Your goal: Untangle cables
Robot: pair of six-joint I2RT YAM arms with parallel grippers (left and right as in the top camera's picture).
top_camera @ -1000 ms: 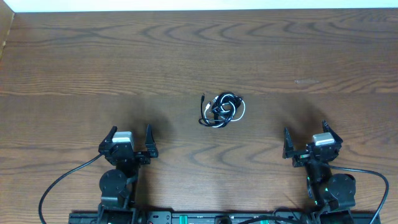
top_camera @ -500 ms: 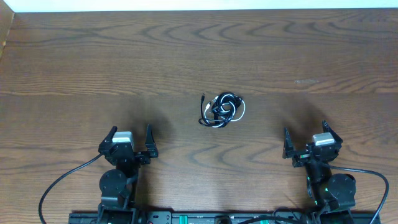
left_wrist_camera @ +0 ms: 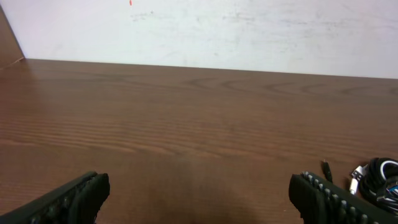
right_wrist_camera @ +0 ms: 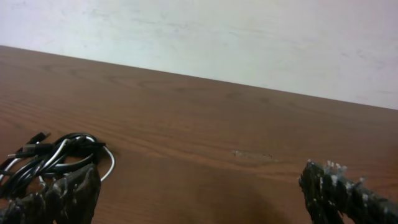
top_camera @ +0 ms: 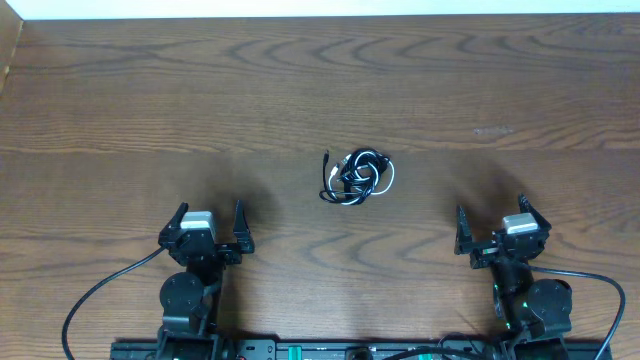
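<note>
Knotted thin black and white cables (top_camera: 356, 177) lie untouched at the centre of the brown wooden table (top_camera: 300, 80). The left gripper (top_camera: 209, 211) and right gripper (top_camera: 491, 212) hover near its front edge, jaws spread; untangling awaits a first reach toward a loose loop.

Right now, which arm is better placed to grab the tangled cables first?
Probably the right, but barely. The left claw and right claw are both open and empty, with the cable tangle between them. The tangle looks bigger in the right wrist view, and the white cable's loop faces that side.
</note>
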